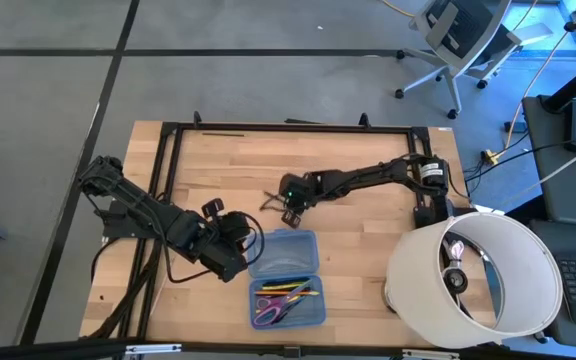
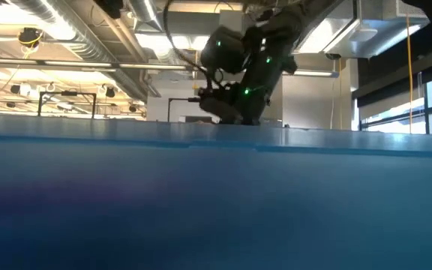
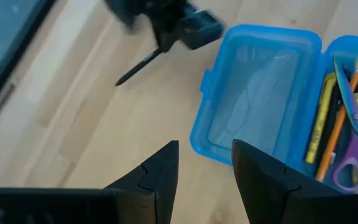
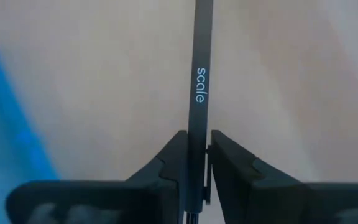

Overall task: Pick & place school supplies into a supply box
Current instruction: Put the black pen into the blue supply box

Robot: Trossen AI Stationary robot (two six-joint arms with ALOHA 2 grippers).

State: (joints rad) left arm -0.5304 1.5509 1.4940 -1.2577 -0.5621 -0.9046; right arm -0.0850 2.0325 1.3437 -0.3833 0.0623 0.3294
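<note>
The blue supply box point(image 1: 286, 276) lies open near the table's near edge. Its far half point(image 3: 257, 93) is empty. Its near half point(image 1: 288, 303) holds yellow and orange pencils, dark pens and purple-handled scissors point(image 3: 353, 165). My right gripper point(image 4: 197, 158) is just beyond the box's far edge point(image 1: 290, 207), shut on a black pen point(image 4: 199, 87) printed "scale". My left gripper point(image 3: 204, 165) is open at the box's left side point(image 1: 238, 245), and its fingers stand apart over bare wood near the empty half's corner. The box wall point(image 2: 216, 202) fills the low view's lower part. My right gripper pinches the black pen between its two fingers point(image 4: 224, 163). The pen's shaft point(image 4: 196, 134) runs lengthwise out past the fingertips, its free end point(image 3: 120, 81) slanting toward the table's left over the wood. Whether that end rests on the table I cannot tell.
A large white cylindrical drum point(image 1: 473, 275) stands at the table's right near corner. A black frame rail point(image 1: 288, 127) runs along the far edge and down the left side point(image 1: 163, 190). Bare wood point(image 1: 368, 240) lies between the box and the drum.
</note>
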